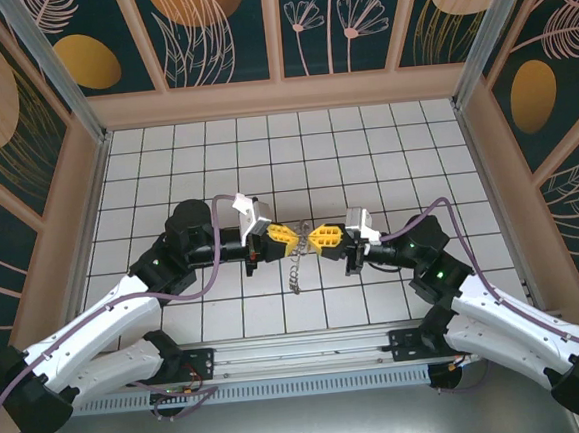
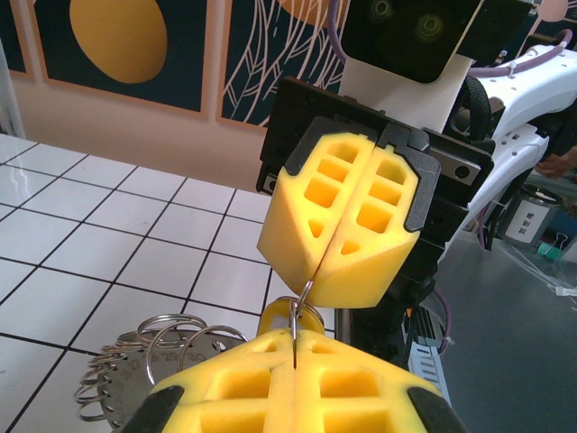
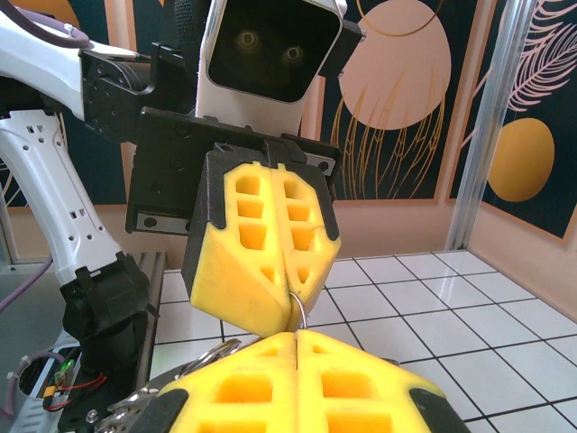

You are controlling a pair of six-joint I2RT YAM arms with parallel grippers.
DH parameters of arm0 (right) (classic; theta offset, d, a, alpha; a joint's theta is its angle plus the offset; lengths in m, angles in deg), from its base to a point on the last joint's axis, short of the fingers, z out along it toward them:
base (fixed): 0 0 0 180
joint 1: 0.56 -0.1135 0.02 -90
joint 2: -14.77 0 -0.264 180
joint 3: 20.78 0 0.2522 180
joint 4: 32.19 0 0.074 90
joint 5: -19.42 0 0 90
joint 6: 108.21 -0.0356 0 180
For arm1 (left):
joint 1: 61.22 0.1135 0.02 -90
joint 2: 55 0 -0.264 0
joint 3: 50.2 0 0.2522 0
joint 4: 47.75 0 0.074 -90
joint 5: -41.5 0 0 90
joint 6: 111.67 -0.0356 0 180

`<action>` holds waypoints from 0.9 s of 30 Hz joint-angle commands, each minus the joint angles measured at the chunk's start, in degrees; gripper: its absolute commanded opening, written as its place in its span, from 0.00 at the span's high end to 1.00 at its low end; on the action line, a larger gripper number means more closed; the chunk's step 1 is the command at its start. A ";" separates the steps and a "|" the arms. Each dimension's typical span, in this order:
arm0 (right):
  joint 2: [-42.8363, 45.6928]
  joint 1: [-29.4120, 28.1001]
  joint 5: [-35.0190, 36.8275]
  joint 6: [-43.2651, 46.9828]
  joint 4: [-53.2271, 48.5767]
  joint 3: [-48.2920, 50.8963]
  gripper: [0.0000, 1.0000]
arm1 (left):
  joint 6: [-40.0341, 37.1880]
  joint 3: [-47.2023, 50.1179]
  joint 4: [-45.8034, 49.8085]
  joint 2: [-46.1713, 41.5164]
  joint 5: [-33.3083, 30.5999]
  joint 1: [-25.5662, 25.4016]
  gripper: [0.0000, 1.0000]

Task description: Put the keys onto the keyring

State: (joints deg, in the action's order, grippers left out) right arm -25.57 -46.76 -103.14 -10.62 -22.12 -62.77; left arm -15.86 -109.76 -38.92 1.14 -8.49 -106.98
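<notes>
My left gripper [image 1: 289,239] and right gripper [image 1: 317,238] meet tip to tip. Both sets of jaws are fully closed, each clamped on the same thin wire loop [image 2: 305,296], which bridges the two tips. The keyring [image 2: 135,370] hangs just below and beside my left fingertips. A small yellow-orange key [image 2: 273,316] sits against the wire loop, directly above the left tips.
</notes>
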 commanded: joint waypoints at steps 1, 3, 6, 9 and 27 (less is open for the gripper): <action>-0.44 -0.48 0.56 -0.21 2.65 0.27 1.00 | -0.09 -1.13 -2.27 -0.86 1.32 0.11 1.00; -0.69 -0.45 0.73 -0.17 2.71 0.19 1.00 | -0.09 -1.13 -2.19 -0.86 1.38 0.10 1.00; -1.01 -0.48 0.74 -0.20 2.74 0.10 1.00 | -0.11 -1.13 -2.19 -0.94 1.45 0.08 1.00; -1.24 -0.48 0.73 -0.17 3.05 0.08 1.00 | -0.18 -1.13 -2.26 -0.94 1.54 0.12 1.00; -0.55 -0.50 3.81 -0.57 2.85 0.15 1.00 | -0.43 -1.13 -1.57 -1.47 1.29 0.12 1.00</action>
State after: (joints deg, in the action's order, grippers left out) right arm -27.25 -47.06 -102.79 -10.82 -20.81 -62.77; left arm -15.86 -109.76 -38.87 1.14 -8.71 -106.87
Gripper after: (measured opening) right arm 0.044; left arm 0.043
